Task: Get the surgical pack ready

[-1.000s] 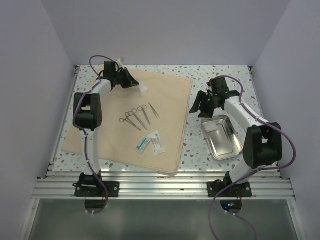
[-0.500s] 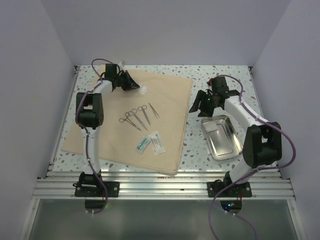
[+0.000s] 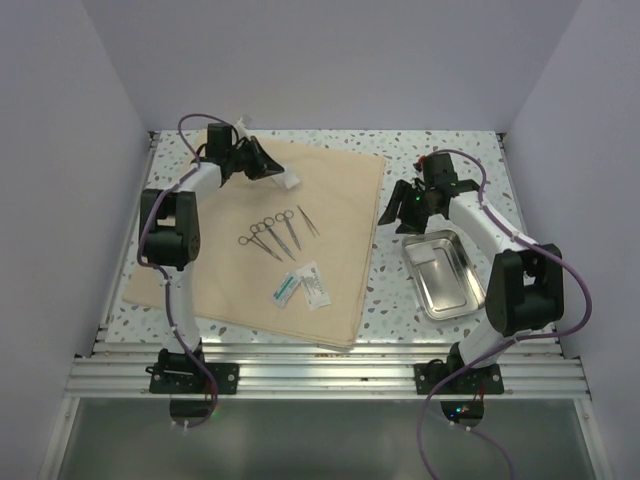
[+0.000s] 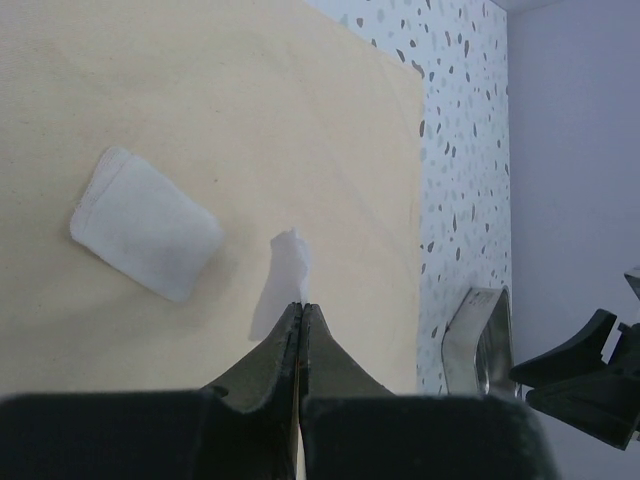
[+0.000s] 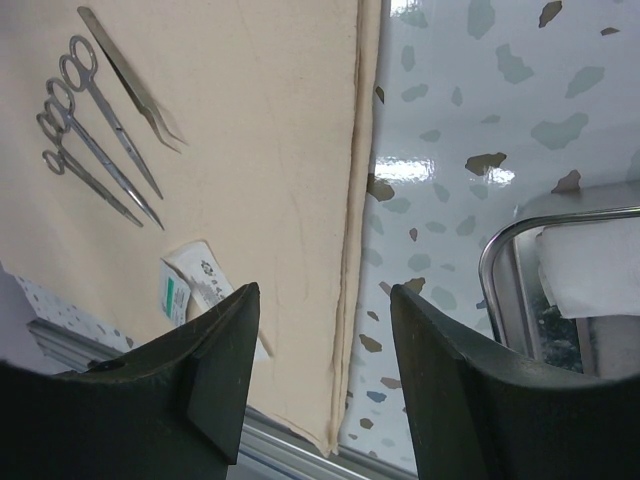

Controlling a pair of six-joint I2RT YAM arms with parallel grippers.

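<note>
The tan cloth sheet (image 3: 330, 200) lies spread on the table. My left gripper (image 4: 300, 306) hovers over its far part (image 4: 200, 100), shut on a thin white gauze piece (image 4: 293, 262) that sticks out past the tips. Another gauze square (image 4: 145, 237) lies flat on the cloth just right of the tips. Scissors and forceps (image 3: 270, 235) and tweezers (image 3: 308, 220) lie mid-cloth, with two sealed packets (image 3: 300, 285) nearer the front. My right gripper (image 5: 320, 300) stands open and empty above the cloth's right edge, beside the steel tray (image 3: 445, 272).
The tray's rim (image 5: 520, 240) sits on the speckled table (image 3: 395, 290) right of the cloth; a white patch shows inside it. Grey walls close in the left, back and right. An aluminium rail (image 3: 320, 375) runs along the front edge.
The left arm's elbow has swung a little to the left while its gripper stays over the cloth's far part. The right arm has not moved.
</note>
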